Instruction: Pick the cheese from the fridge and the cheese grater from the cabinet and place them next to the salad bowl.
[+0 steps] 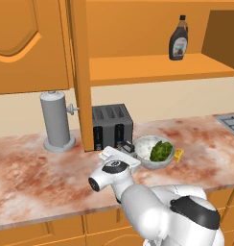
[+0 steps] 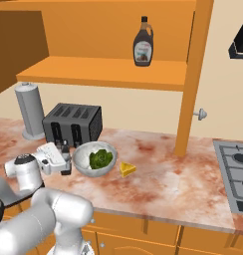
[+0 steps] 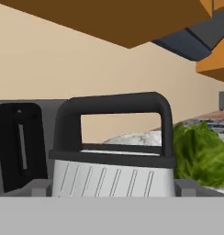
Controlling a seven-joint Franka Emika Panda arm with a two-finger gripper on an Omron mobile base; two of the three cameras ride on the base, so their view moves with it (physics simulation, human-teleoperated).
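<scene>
The cheese grater (image 3: 114, 151), silver-grey with a black arched handle, stands upright right in front of the hand, between the fingertips (image 3: 40, 188). My gripper (image 1: 127, 146) (image 2: 66, 159) is low over the counter, its jaws closed on the grater, between the toaster and the salad bowl (image 1: 143, 142) (image 2: 81, 155). Green leaves (image 3: 201, 153) show just right of the grater. The cheese (image 1: 179, 153) (image 2: 127, 169), a small yellow wedge, lies on the counter at the bowl's other side. The cabinet (image 1: 152, 62) hangs open above.
A black toaster (image 1: 111, 126) (image 2: 72, 123) stands right behind the gripper. A grey canister (image 1: 56, 122) (image 2: 30, 109) is further left. A dark syrup bottle (image 1: 178, 38) (image 2: 143, 42) sits on the cabinet shelf. The stove (image 2: 235, 169) lies at the right.
</scene>
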